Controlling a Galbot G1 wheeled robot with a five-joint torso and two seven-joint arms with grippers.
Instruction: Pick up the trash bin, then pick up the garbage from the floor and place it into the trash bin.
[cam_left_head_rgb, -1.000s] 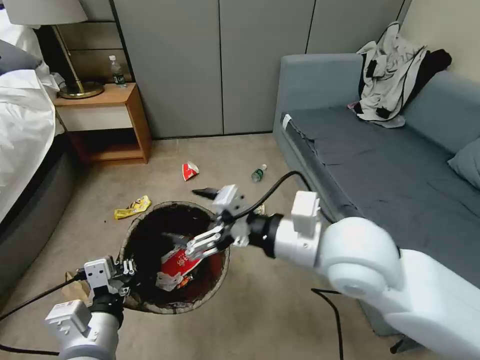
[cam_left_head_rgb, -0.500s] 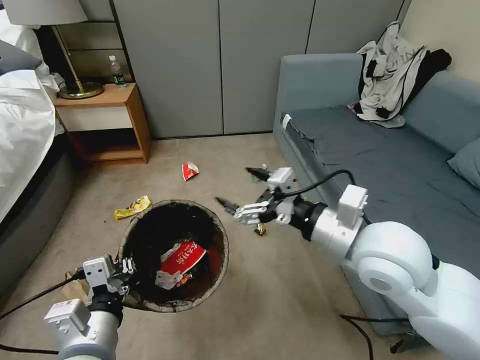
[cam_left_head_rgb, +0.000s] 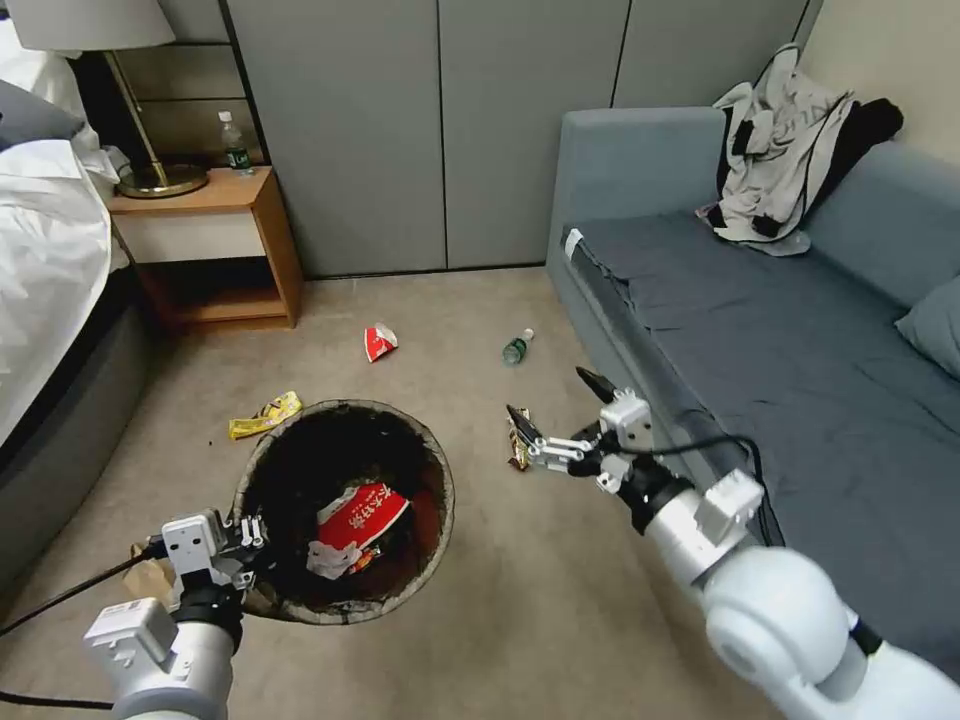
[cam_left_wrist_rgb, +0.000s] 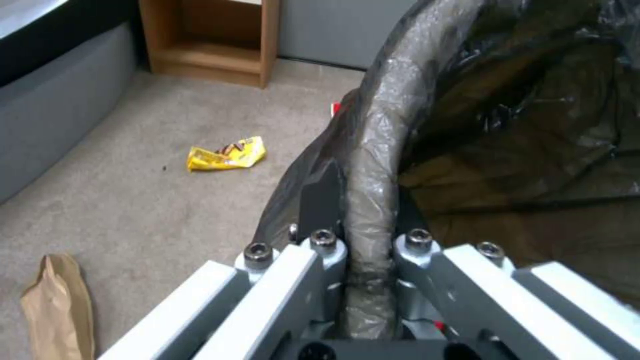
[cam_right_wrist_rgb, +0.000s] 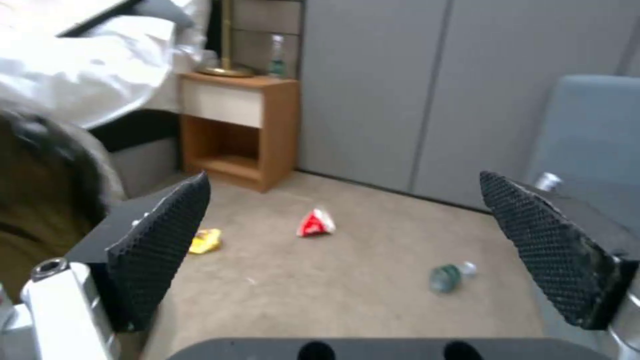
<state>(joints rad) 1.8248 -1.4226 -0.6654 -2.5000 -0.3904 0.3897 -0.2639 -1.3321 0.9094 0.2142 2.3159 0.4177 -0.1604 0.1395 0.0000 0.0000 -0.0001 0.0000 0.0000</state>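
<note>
Left gripper (cam_left_head_rgb: 252, 545) pinches the crinkled, bag-lined rim of the round trash bin (cam_left_head_rgb: 262, 460), which holds a red-and-white carton (cam_left_head_rgb: 352, 525). Right gripper (cam_left_head_rgb: 560, 405), textured pads spread wide and empty, hovers above a crumpled snack wrapper (cam_left_head_rgb: 518, 450) on the carpet beside the sofa (cam_left_head_rgb: 760, 330). Farther off lie a yellow wrapper (cam_left_head_rgb: 264, 414), red carton (cam_left_head_rgb: 379, 342) and clear bottle (cam_left_head_rgb: 516, 347).

A grey sofa (cam_left_head_rgb: 760, 300) stands along the right wall with crumpled clothes (cam_left_head_rgb: 790, 150) on its backrest. A wooden nightstand (cam_left_head_rgb: 215, 245) carries a brass lamp (cam_left_head_rgb: 150, 150) and a bottle (cam_left_head_rgb: 234, 143), just beside a white-sheeted bed (cam_left_head_rgb: 45, 260). Grey cabinet doors (cam_left_head_rgb: 440, 130) stand behind.
</note>
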